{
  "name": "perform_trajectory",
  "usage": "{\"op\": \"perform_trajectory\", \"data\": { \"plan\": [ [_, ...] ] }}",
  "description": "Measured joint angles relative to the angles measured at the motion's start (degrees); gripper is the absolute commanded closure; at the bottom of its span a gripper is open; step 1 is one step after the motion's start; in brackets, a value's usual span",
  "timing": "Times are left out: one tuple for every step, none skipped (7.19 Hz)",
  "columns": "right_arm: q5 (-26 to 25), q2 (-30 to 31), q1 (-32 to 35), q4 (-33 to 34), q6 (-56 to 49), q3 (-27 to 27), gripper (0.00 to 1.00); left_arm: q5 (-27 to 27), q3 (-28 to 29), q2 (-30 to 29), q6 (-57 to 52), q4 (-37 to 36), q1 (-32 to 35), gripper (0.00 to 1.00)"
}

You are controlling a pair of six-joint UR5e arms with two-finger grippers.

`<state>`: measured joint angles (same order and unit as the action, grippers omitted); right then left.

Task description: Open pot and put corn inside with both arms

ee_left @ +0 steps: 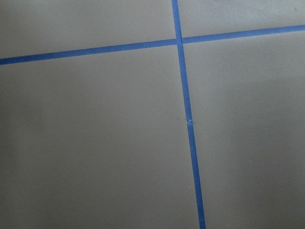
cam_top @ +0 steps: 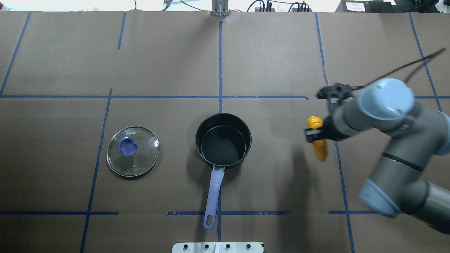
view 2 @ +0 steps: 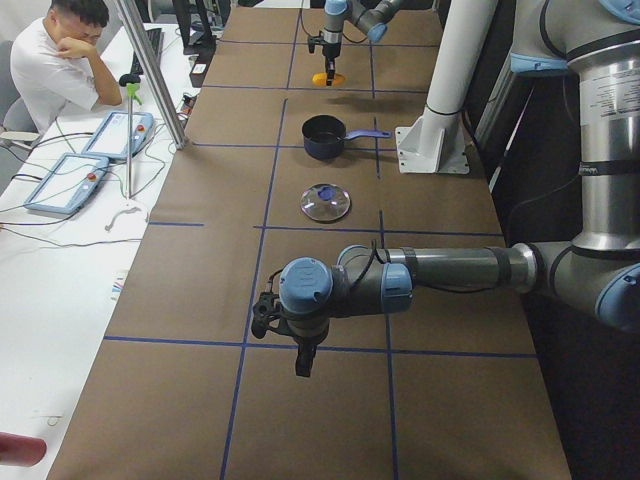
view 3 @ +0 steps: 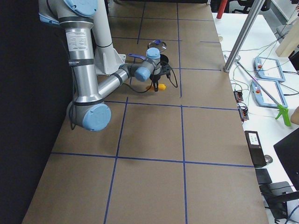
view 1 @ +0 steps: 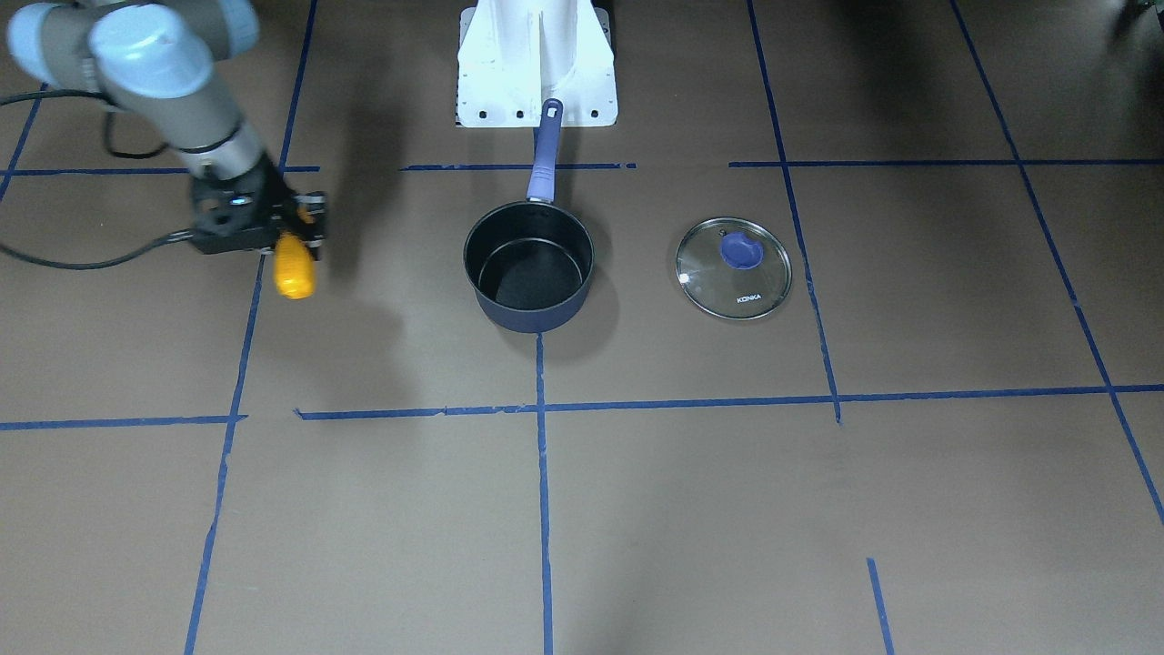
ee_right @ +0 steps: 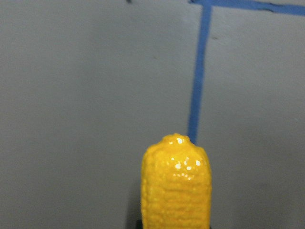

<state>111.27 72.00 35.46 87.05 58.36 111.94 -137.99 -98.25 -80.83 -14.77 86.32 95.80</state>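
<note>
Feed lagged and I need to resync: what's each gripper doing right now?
Left gripper: holding nothing; whether it is open or closed cannot be told, as only the side view shows it.
Right gripper: closed, holding the corn.

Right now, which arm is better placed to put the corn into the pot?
The right. The right gripper holds the corn beside the open pot, and the lid lies apart on the table. The left gripper hangs far off, beyond the lid.

Six cameras, one table (cam_top: 281, 52)
Two high up, facing each other, both showing the pot (view 1: 529, 266); two far off at the table's ends; two on wrists, very close to the top.
</note>
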Motion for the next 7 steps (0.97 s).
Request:
{"op": "perform_trajectory", "data": {
  "plan": [
    [-2.0, -9.8, -2.4, 7.5, 3.6, -2.5, 1.00, 0.0, 0.0, -0.1, 0.0, 0.0, 0.0, 0.00],
    [-4.5, -17.9, -4.9, 11.1, 8.1, -6.4, 1.00, 0.0, 0.0, -0.1, 0.1, 0.0, 0.0, 0.00],
    [-7.0, -24.3, -7.2, 12.3, 12.2, -11.1, 0.99, 0.0, 0.0, -0.1, 0.1, 0.0, 0.0, 0.00],
    [-8.9, -28.6, -8.9, 12.5, 15.0, -15.4, 0.90, 0.0, 0.0, -0.1, 0.1, 0.0, 0.0, 0.00],
    [-10.1, -30.5, -9.9, 11.9, 16.2, -18.1, 0.07, -0.1, 0.0, -0.1, 0.1, 0.0, 0.0, 0.00],
    [-10.6, -30.7, -10.4, 11.1, 16.6, -19.1, 0.01, -0.1, -0.1, -0.1, 0.1, 0.0, 0.0, 0.00],
    [-10.8, -29.9, -10.7, 10.8, 16.9, -18.9, 0.00, -0.1, 0.0, -0.2, 0.2, 0.0, 0.0, 0.00]
  ]
}}
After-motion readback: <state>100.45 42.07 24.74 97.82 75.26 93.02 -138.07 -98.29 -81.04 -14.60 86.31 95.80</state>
